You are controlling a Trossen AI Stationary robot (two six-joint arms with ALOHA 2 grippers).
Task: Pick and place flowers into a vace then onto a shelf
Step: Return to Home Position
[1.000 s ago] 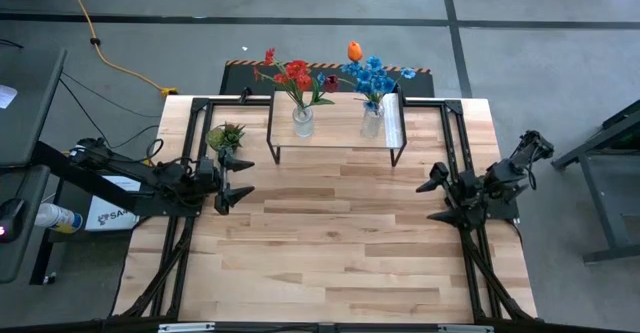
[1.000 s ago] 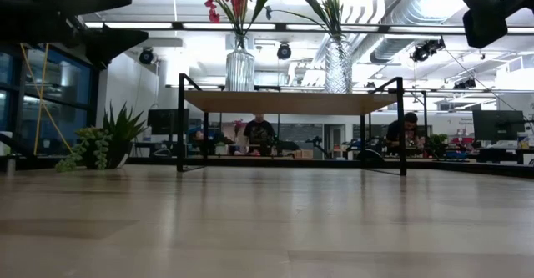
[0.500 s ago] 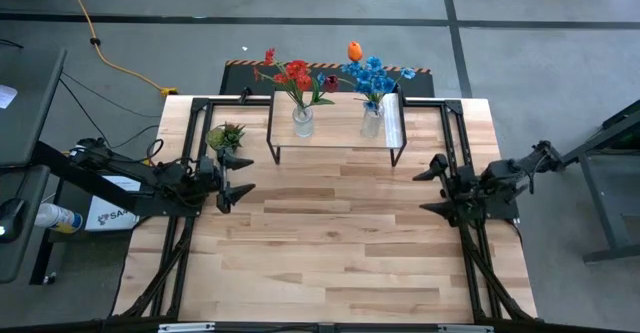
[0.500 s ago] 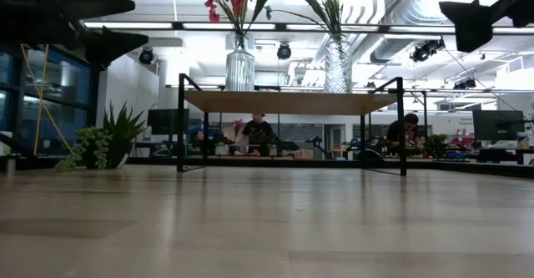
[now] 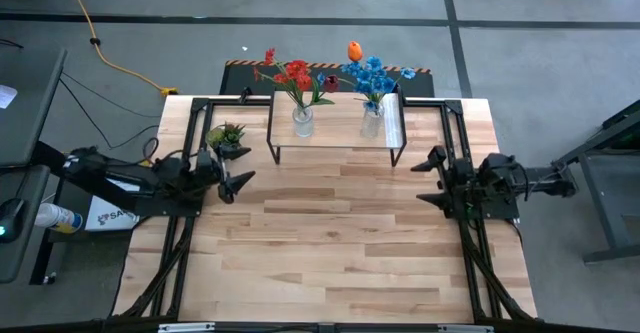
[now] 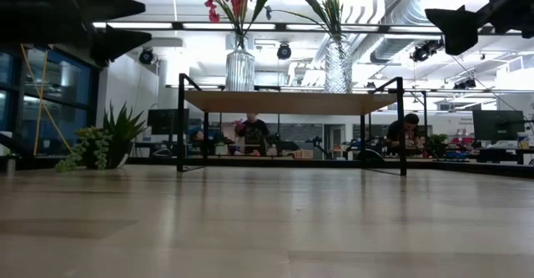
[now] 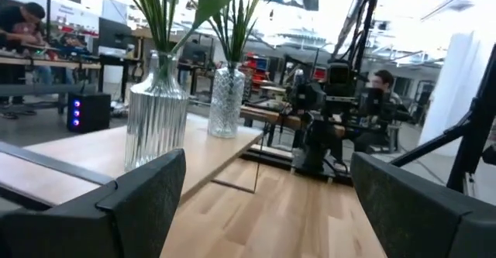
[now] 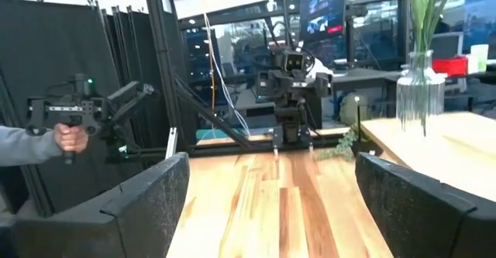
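Observation:
The flowers stand in two clear glass vases on the shelf (image 5: 335, 133) at the table's far middle. The red cluster (image 5: 295, 75) fills the left vase (image 5: 302, 121); the blue cluster (image 5: 372, 75) and an orange tulip (image 5: 354, 50) fill the right vase (image 5: 371, 121). Both vases rest by their bases on the plank top (image 6: 288, 102). My left gripper (image 5: 238, 166) is open at the table's left, short of the shelf's left legs. My right gripper (image 5: 433, 179) is open at the right, facing left. Neither holds anything.
A small green potted plant (image 5: 225, 134) sits on the table just beyond my left gripper, beside the shelf's left legs. Black frame rails (image 5: 455, 133) run along both table sides. A person's hand holding a controller (image 8: 74, 136) shows beyond the table's left.
My right gripper has swung toward the table's far edge and turned from slanting toward the near left to pointing straight at the table's left. My left gripper has swung a little toward the far edge, nearer the potted plant. Both stayed open; the vases and flowers have not moved.

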